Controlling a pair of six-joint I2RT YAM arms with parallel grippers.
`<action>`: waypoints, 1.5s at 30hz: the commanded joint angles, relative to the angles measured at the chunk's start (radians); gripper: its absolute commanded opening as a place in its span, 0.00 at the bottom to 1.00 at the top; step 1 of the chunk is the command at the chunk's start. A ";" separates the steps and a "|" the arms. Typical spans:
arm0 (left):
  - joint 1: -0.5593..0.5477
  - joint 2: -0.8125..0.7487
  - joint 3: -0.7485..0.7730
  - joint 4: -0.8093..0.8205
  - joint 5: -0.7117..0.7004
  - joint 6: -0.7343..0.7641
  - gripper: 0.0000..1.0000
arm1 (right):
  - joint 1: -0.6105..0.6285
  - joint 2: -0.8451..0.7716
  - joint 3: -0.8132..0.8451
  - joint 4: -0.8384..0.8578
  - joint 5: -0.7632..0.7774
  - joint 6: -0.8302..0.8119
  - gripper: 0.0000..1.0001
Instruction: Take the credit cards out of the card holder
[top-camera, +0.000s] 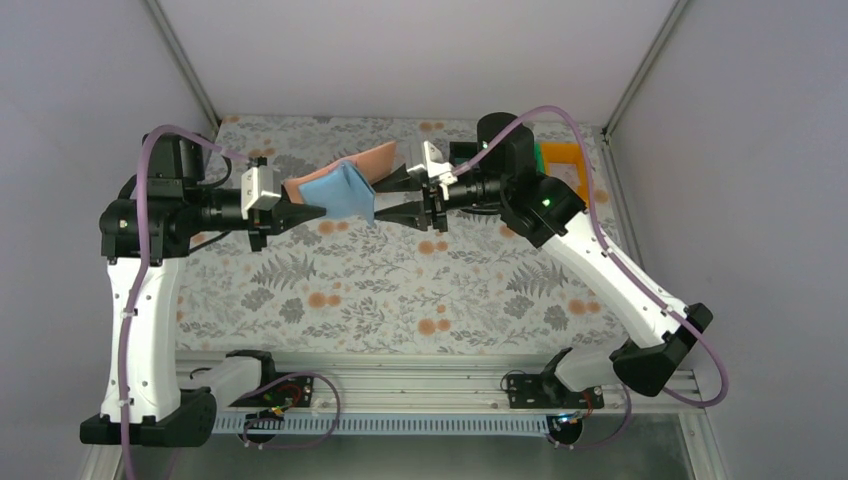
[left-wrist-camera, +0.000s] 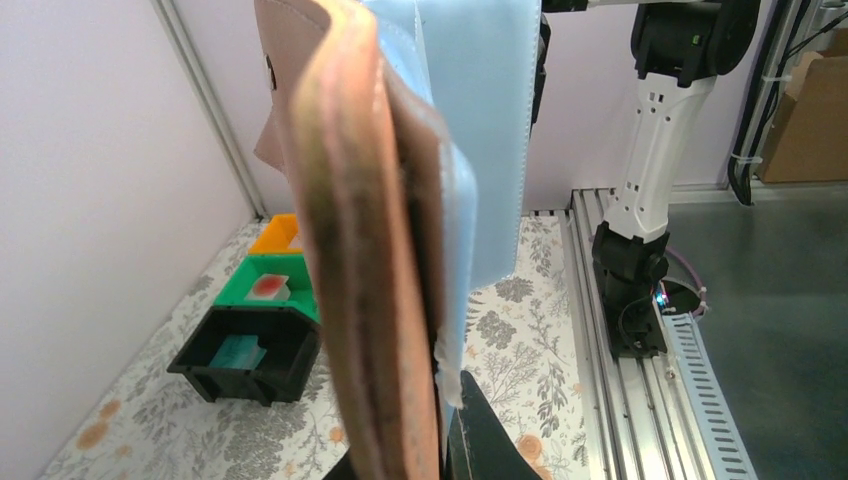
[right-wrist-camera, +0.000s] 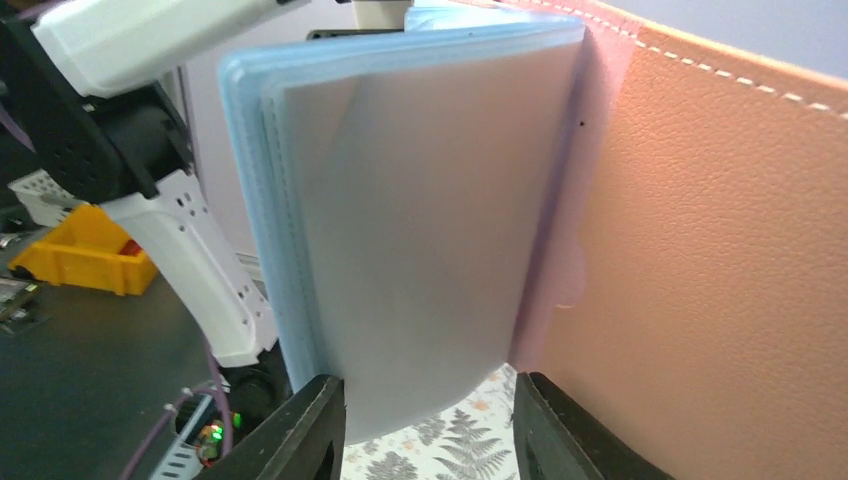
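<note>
High above the fern-and-flower tablecloth (top-camera: 400, 290), the left gripper (top-camera: 312, 211) pinches the salmon card holder (top-camera: 345, 185) and holds it aloft, with its blue sleeves fanned out. The right gripper (right-wrist-camera: 425, 385) stands spread astride the sleeves' edge. Farther off, a teal card (left-wrist-camera: 238, 352) lies in the black bin (left-wrist-camera: 215, 375) and a red-marked white card (left-wrist-camera: 268, 287) in the green bin (left-wrist-camera: 240, 292), beside plain pale walls (top-camera: 400, 50).

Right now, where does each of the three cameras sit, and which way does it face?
Top view: above and behind, looking down at the table; left arm and right arm show.
Left wrist: on the left arm, looking along the left claw past the card holder to bins and the right arm's base.
Right wrist: on the right arm, looking through the right claw at the holder's blue pockets, left arm behind.
Shared: the card holder.
</note>
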 joint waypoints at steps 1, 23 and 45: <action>0.005 -0.015 0.002 0.033 0.018 0.003 0.02 | 0.013 -0.024 0.022 0.008 -0.080 -0.006 0.44; 0.008 -0.026 0.000 0.033 0.026 0.006 0.02 | 0.003 -0.115 -0.058 0.082 -0.079 -0.062 0.37; 0.016 -0.037 -0.016 0.050 0.043 -0.023 0.03 | 0.024 -0.039 -0.045 0.250 -0.036 0.121 0.40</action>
